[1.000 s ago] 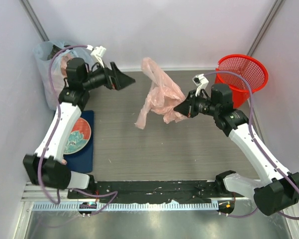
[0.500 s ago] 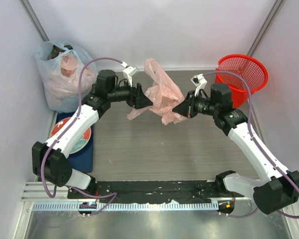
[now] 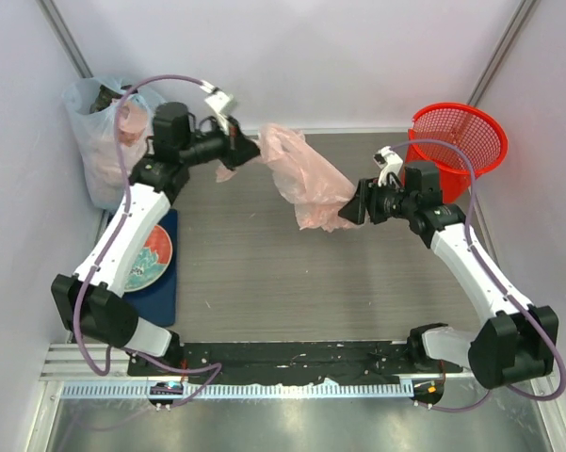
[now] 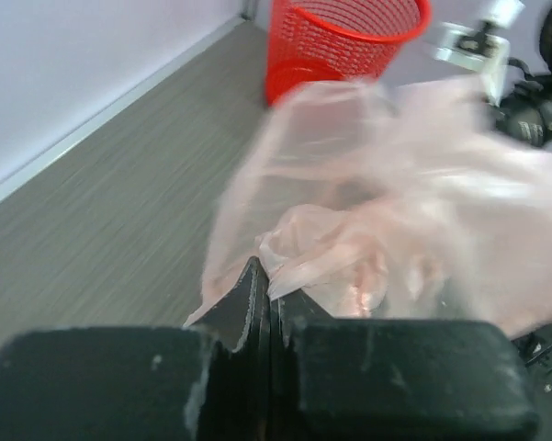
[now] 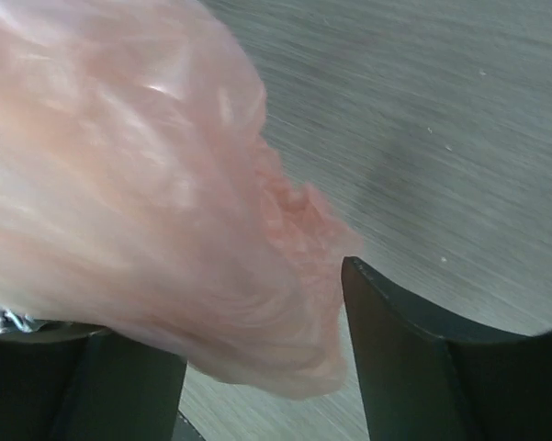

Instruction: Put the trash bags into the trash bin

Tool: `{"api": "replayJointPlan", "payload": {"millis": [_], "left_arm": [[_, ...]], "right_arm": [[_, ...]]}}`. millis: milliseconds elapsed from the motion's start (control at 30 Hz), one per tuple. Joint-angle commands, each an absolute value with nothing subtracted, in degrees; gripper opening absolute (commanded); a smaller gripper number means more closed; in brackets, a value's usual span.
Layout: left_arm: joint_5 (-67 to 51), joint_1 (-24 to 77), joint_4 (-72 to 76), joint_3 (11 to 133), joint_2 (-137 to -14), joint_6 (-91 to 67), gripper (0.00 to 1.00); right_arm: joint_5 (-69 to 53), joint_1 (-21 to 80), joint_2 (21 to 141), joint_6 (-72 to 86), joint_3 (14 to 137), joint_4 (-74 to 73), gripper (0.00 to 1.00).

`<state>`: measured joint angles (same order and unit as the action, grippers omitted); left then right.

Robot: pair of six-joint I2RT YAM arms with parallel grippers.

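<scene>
The pale-pink trash bag (image 3: 306,179) hangs above the table's middle, stretched from upper left to lower right. My left gripper (image 3: 247,151) is shut on the bag's upper left edge; in the left wrist view the jaws (image 4: 268,280) pinch a fold of the bag (image 4: 395,211). My right gripper (image 3: 356,203) stands open at the bag's lower right end. In the right wrist view the crumpled bag end (image 5: 165,230) lies loose between the spread fingers (image 5: 413,349). The red mesh trash bin (image 3: 457,137) stands at the back right, behind the right arm, also visible in the left wrist view (image 4: 340,41).
A bigger bluish-clear bag with pink lumps (image 3: 104,141) sits in the back left corner. A patterned plate (image 3: 149,259) rests on a dark blue mat (image 3: 160,297) at the left. White enclosure walls close in the back and both sides.
My left gripper reached the bag, closed on its edge and drew back to the upper left. My right gripper opened, letting go of the bag's other end.
</scene>
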<state>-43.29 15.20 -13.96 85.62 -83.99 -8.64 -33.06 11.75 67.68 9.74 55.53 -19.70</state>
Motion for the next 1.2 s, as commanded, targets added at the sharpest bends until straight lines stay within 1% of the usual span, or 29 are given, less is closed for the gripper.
{"api": "replayJointPlan", "payload": {"millis": [0, 33, 133, 233, 300, 367, 500, 667, 800, 833, 900, 967, 1000, 1100, 1167], "left_arm": [[-30.73, 27.92, -21.01, 83.61, -82.36, 14.37, 0.00], [-18.32, 32.56, -20.05, 82.19, -82.01, 16.15, 0.00], [-4.28, 38.38, -17.24, 77.09, -81.39, 19.68, 0.00], [-0.55, 41.21, -16.35, 75.15, -81.91, 20.48, 0.00], [1.04, 41.57, -16.87, 78.12, -83.05, 19.17, 0.00], [0.27, 41.57, -18.79, 81.02, -84.54, 18.81, 0.00], [-2.97, 41.57, -18.99, 81.13, -84.47, 19.33, 0.00], [-6.23, 41.57, -8.47, 76.65, -81.57, 23.90, 0.00], [-9.92, 41.57, -6.15, 76.47, -80.34, 27.77, 0.00], [-11.93, 41.66, -6.07, 76.12, -80.07, 29.17, 0.00], [-13.79, 41.57, -5.02, 74.10, -79.11, 30.49, 0.00], [-15.81, 41.57, -4.66, 72.61, -77.96, 32.16, 0.00], [-15.73, 41.57, -4.66, 72.60, -77.96, 32.25, 0.00], [-14.33, 41.66, -5.18, 73.74, -78.40, 31.46, 0.00], [-13.37, 41.66, -5.19, 74.44, -78.92, 31.03, 0.00]], "right_arm": [[-30.59, 10.20, 68.99, 5.02, 61.42, -25.04, 0.71], [-30.59, 9.59, 68.99, 4.40, 62.04, -26.44, 0.72], [-30.76, 5.90, 68.29, 1.50, 63.28, -32.33, 0.74], [-32.07, 2.29, 68.20, 0.88, 63.37, -36.73, 0.75], [-34.79, 0.71, 68.47, 1.67, 65.90, -39.72, 0.79], [-37.26, 0.79, 67.86, 1.93, 68.10, -40.86, 0.82], [-37.79, 0.70, 67.06, 4.29, 75.04, -40.96, 0.83], [-39.46, 2.10, 67.85, 8.96, 78.13, -36.93, 0.83], [-36.83, 3.69, 71.53, 9.84, 79.01, -34.02, 0.83], [-36.65, 3.69, 72.15, 9.23, 79.01, -33.75, 0.83], [-34.64, 3.78, 73.38, 3.01, 78.84, -34.27, 0.87], [-34.45, 3.69, 73.83, -4.35, 79.62, -36.46, 0.87], [-34.63, 3.60, 74.35, -4.74, 80.50, -37.95, 0.87], [-38.39, 3.52, 76.29, 1.82, 83.23, -43.23, 0.83], [-41.30, 3.52, 73.75, 6.83, 80.88, -41.07, 0.83]]}}
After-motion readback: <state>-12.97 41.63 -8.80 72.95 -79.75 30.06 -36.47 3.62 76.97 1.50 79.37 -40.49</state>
